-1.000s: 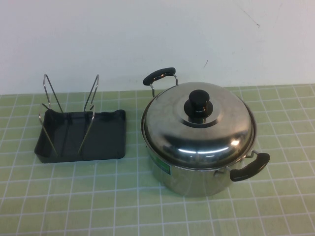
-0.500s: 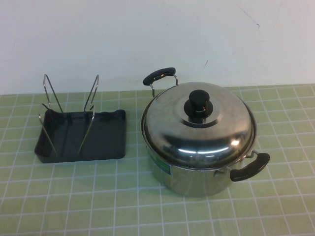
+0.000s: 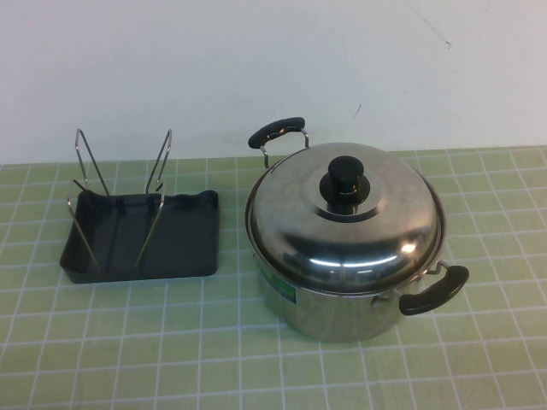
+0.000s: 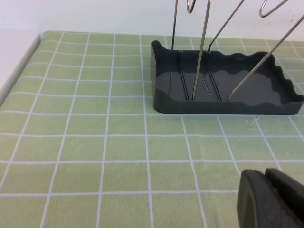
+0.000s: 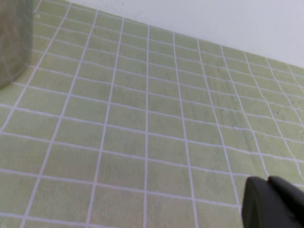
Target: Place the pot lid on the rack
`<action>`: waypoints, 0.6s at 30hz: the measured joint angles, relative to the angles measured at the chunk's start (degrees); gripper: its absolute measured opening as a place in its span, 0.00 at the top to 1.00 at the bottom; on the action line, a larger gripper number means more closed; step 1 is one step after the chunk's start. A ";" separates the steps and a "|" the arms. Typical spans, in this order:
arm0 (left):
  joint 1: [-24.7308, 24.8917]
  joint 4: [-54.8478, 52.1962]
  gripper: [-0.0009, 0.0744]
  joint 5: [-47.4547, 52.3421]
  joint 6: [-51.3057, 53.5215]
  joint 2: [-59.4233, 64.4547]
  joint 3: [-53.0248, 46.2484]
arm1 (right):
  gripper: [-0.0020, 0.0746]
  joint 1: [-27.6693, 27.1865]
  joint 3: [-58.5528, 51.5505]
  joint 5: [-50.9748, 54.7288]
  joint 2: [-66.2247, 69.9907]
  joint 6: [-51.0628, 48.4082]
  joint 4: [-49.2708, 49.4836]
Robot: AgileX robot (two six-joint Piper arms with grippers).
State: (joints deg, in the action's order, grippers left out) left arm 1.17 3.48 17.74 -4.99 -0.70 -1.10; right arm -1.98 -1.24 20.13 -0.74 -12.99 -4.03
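The pot lid [image 3: 342,218] sits closed on the steel pot [image 3: 338,312], its black knob [image 3: 345,175] upright at the centre. To the pot's left, apart from it, stands the rack [image 3: 141,235] on the green tiled worktop [image 3: 128,342]. The left end effector [image 4: 273,199] hovers well above the worktop near the rack, fingers closed and empty. The right end effector [image 5: 273,204], also closed and empty, hangs well above bare tiles beside the pot.

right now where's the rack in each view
High view: the rack stands at the left, beside the pot, apart from it.
Left wrist view: the rack fills the upper right, beyond the shut left end effector.
Right wrist view: not in it; only the shut right end effector and the pot's side.
Shared landmark: the green checked table cover.
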 joint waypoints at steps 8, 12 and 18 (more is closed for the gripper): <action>0.00 1.04 0.99 -5.80 0.00 0.00 -0.11 | 0.98 0.00 -0.40 -5.84 0.00 0.00 0.00; 0.00 2.29 0.99 -18.10 0.00 0.00 -0.11 | 0.98 0.00 -0.40 -16.14 0.00 0.00 0.00; 0.00 2.72 0.99 -36.40 -0.14 0.00 -0.11 | 0.98 0.00 -0.40 -36.59 0.00 0.00 0.00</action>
State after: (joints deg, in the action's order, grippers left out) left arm 1.17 6.21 -18.65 -5.13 -0.70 -1.21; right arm -1.98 -1.64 -16.46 -0.74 -12.99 -4.03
